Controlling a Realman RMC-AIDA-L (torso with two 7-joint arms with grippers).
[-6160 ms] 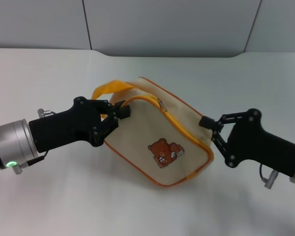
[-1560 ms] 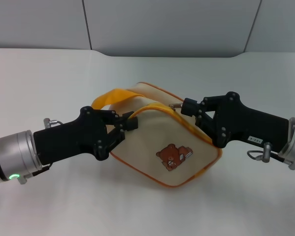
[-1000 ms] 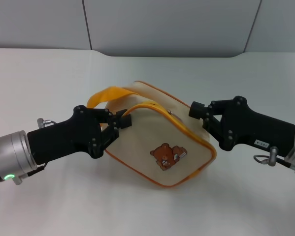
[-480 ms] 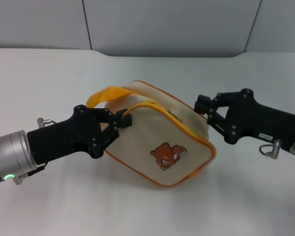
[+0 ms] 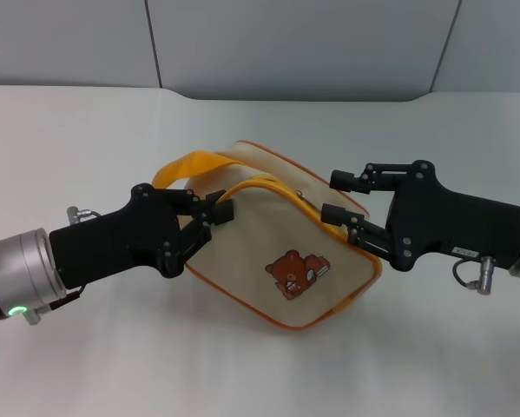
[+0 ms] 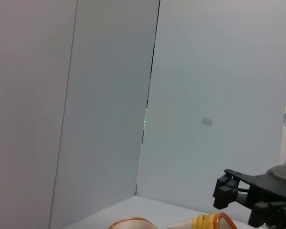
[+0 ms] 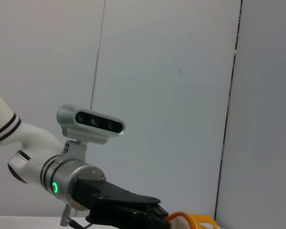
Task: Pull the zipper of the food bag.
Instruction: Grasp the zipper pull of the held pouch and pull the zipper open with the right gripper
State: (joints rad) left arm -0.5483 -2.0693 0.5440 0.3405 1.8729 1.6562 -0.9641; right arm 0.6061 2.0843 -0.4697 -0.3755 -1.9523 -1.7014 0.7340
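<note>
The cream food bag (image 5: pixel 260 239) with a brown bear print lies tilted on the white table, its yellow strap handle (image 5: pixel 186 165) at the upper left. The yellow-orange zipper (image 5: pixel 264 183) arcs along its top edge, with the small silver pull tab (image 5: pixel 302 196) near the middle. My left gripper (image 5: pixel 216 212) is shut on the bag's left end, by the zipper's start. My right gripper (image 5: pixel 335 196) is open just right of the pull tab, one finger above the bag's edge and one on its top right side. It holds nothing.
The bag rests on a white table (image 5: pixel 112 356) with grey wall panels behind. The left wrist view shows my right gripper (image 6: pixel 228 191) far off and the bag's top (image 6: pixel 207 222). The right wrist view shows my left arm (image 7: pixel 76 181).
My right gripper drew back to the right from the pull tab, then opened and came back toward the bag's top. The bag shifted slightly left. The left gripper kept its hold.
</note>
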